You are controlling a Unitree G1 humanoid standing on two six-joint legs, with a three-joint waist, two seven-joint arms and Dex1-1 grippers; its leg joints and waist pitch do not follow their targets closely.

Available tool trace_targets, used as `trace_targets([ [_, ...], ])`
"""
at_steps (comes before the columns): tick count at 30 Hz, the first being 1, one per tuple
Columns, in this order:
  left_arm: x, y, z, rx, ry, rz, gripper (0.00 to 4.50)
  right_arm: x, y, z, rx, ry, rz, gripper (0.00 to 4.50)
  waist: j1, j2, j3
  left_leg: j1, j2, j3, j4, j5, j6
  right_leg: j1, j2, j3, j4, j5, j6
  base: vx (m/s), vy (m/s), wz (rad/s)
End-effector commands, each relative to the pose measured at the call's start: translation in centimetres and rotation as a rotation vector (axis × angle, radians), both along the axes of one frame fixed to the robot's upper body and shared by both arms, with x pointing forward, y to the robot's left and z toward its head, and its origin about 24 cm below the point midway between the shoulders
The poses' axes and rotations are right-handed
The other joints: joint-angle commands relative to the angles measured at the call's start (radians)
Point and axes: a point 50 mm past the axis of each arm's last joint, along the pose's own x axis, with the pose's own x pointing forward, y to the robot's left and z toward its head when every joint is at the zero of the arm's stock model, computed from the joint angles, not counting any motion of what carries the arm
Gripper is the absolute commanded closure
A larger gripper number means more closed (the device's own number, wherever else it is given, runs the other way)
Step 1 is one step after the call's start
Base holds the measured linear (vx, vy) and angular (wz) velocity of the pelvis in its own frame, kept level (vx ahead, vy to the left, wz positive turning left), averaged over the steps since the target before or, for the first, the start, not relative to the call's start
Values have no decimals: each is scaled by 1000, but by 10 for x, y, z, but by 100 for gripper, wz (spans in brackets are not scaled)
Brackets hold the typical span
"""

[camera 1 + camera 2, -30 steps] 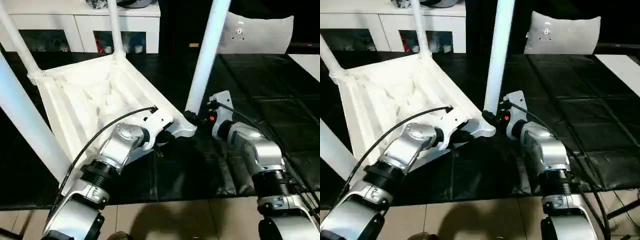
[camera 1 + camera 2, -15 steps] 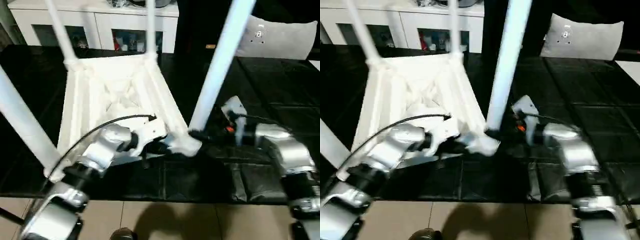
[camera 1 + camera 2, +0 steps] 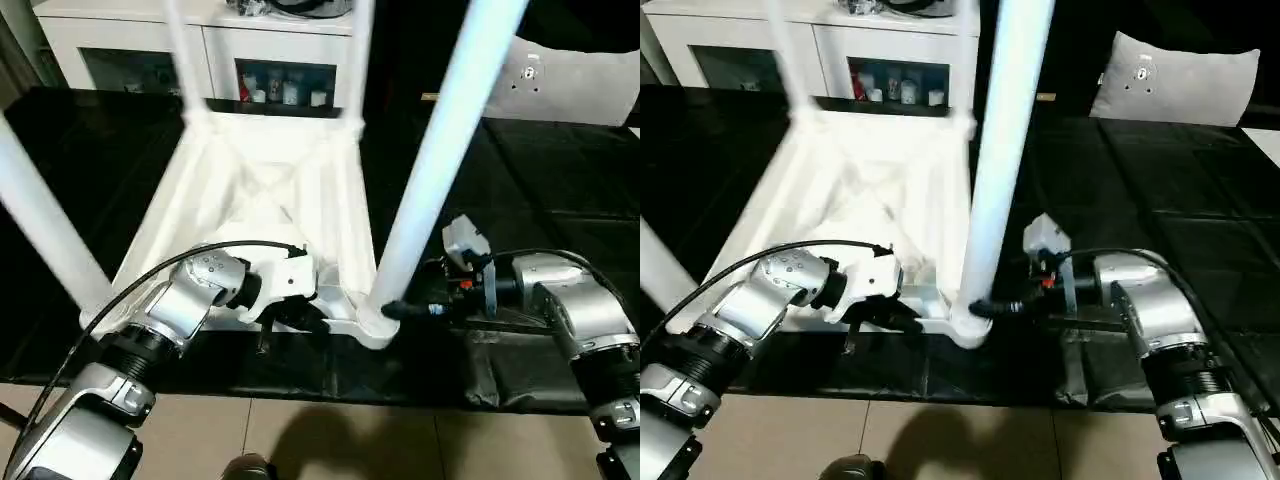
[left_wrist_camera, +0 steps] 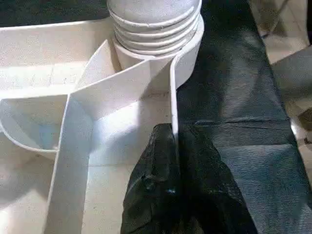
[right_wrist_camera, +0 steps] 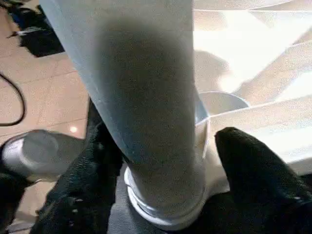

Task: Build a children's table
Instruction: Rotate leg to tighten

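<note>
The white children's table (image 3: 262,190) lies upside down on the black work table, ribbed underside up, with its legs standing in the corner sockets. My left gripper (image 3: 300,318) is shut on the thin front rim (image 4: 171,105) of the top, beside the near-right socket (image 4: 187,46). My right gripper (image 3: 395,310) is shut on the near-right leg (image 3: 440,150) just above that socket. In the right wrist view one black finger (image 5: 92,185) presses against the leg (image 5: 141,97) and the other finger (image 5: 253,170) sits on its far side.
The black-covered work table (image 3: 560,180) ends just in front of my forearms, with tiled floor (image 3: 350,440) below. A white cabinet (image 3: 130,50) stands behind it. A grey cushion (image 3: 580,85) sits at the back right. The near-left leg (image 3: 40,220) rises close to my left arm.
The table has turned on the work table, its far end swinging to the right, so it now lies squarer to me. Both grippers kept their holds. The camera shifted too.
</note>
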Motion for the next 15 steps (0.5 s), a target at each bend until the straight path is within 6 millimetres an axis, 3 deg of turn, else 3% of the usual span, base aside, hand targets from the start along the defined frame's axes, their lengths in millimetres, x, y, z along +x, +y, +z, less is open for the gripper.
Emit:
trace_targets([
  [1,-4,-7,-2,28,8,-75,450,-2,-1,0,14,15,19,156,-6,-7,-68,27,60,-12,-67,-215,37,34,-74,37,-71,-121,-254,0,0,0],
  [2,-3,-7,-2,22,10,-69,450,-3,0,0,21,21,26,156,-7,-12,-68,27,60,-12,-67,-209,38,35,-74,38,-71,-119,-253,0,0,0],
  [9,-2,-8,-2,-9,33,-27,450,-7,5,-2,74,64,34,214,-4,-9,-69,27,60,-12,-66,-193,47,33,-73,37,-70,-121,-253,0,0,0],
  [12,2,-11,-2,-46,47,71,450,-9,8,-2,90,98,-5,239,-4,-11,-70,26,59,-11,-65,-173,49,35,-72,37,-67,-96,-256,0,0,0],
  [13,5,-14,-1,-62,51,124,450,-7,12,-3,88,111,-51,242,0,-5,-70,27,59,-12,-64,-171,48,33,-72,37,-67,-94,-256,0,0,0],
  [15,7,-17,0,-79,56,176,450,-4,16,-4,81,113,-110,246,-4,-9,-64,27,57,-14,-70,-214,28,32,-75,37,-75,-166,-246,0,0,0],
])
